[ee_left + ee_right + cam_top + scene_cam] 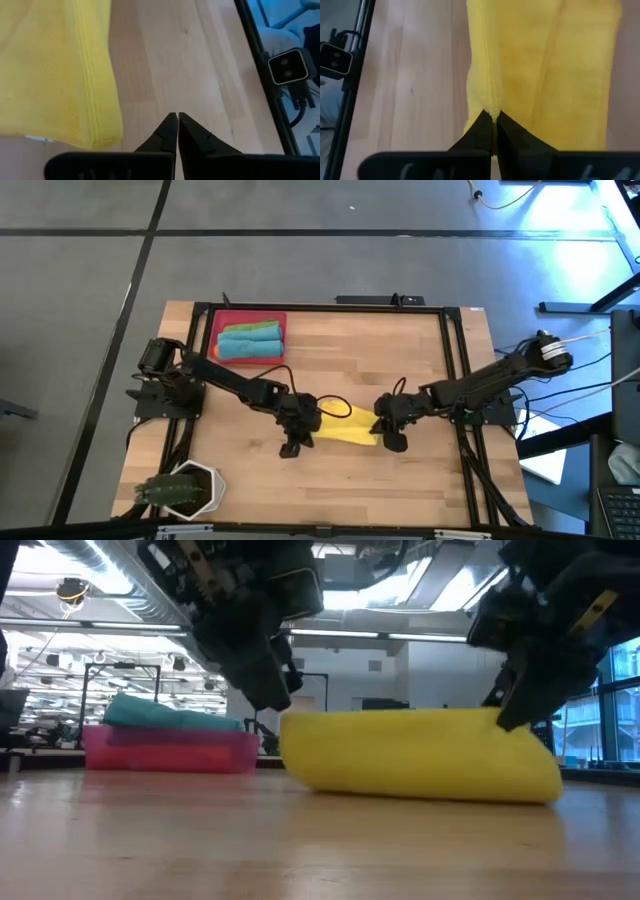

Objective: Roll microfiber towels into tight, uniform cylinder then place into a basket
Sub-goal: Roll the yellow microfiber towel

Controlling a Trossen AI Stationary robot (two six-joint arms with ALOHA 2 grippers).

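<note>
A yellow microfiber towel [345, 427] lies in a loose folded bundle [420, 755] on the middle of the wooden table. My right gripper [492, 116] is shut on it at its right end [505, 715]. My left gripper [177, 117] is shut with nothing between its fingers. It hovers just off the towel's left end [291, 446], and bare wood shows between it and the cloth. The red basket [220, 320] stands at the far left, and rolled teal towels [248, 345] lie in it. My right gripper pinches a ridged edge of the yellow towel [491, 102] between its two fingertips, at the towel's right end. The fingers slant down from the table's right side. The rest of the towel lies slack on the table [420, 780].
A white hexagonal pot with a plant [185, 490] stands at the near left corner. A black frame rail [455, 350] runs along the table's right and far sides. Bare wood lies in front of the towel and to the right of the basket.
</note>
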